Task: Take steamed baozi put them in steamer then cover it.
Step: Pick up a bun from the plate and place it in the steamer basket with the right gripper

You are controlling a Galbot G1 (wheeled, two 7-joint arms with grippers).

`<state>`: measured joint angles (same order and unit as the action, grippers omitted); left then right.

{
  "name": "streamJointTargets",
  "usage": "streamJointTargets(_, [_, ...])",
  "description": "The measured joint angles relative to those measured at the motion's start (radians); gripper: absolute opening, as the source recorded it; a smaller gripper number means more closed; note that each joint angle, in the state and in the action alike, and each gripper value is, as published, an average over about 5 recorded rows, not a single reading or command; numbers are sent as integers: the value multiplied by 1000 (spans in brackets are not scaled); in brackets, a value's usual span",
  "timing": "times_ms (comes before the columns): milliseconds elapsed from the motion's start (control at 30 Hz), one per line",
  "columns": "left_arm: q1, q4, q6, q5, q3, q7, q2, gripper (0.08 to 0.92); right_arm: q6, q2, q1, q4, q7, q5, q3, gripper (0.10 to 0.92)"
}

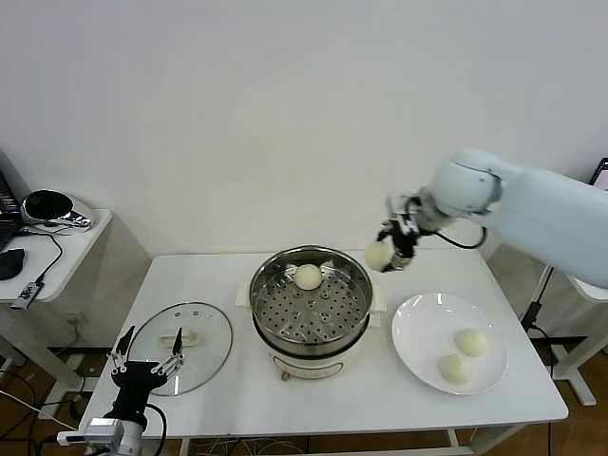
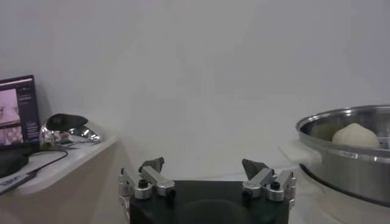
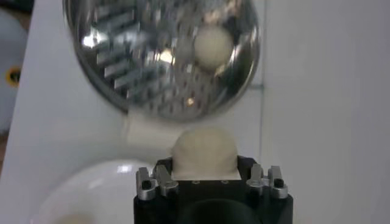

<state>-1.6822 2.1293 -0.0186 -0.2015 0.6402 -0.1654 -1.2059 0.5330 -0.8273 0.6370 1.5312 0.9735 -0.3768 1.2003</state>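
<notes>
The big white worktop [image 1: 237,389] holds everything. In the middle of it sits the steamer [image 1: 311,302], a round shiny metal pot on a cream-white base. Inside it is a tray full of small holes. One baozi in the steamer [image 1: 307,276] lies on that tray, close to the far wall of the pot. The left wrist view shows the same bun peeking over the shiny rim.

To the left of the steamer, a round glass lid [image 1: 180,359] lies flat on the worktop with its handle facing up. To the right of the steamer is a flat white plate [image 1: 427,347]. Two baozi rest on the plate, one farther back [image 1: 470,342] and one nearer the front [image 1: 455,368], just beside each other.

The right arm reaches in from the right side. The right gripper [image 1: 385,253] is up in the air, above the worktop, between the plate and the steamer's right rim. Its jaws are closed around a held baozi [image 1: 379,255]. In the right wrist view this bun [image 3: 204,149] sits snug between the jaws, with the steamer down below it.

The left gripper [image 1: 148,360] waits up in the air above the front left corner of the worktop. Its jaws are spread wide and hold nothing.

A small side table [image 1: 66,249] stands well apart on the left.
</notes>
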Motion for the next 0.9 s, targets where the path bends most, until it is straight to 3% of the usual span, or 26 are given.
streamJointTargets(433, [-3,14,0,-9,17,-2,-11,823,105,-333,-63,-178,-76,-117,33,653])
streamJointTargets(900, [-11,18,5,-12,22,-2,-17,823,159,-549,-173,-342,-99,-123,50,653])
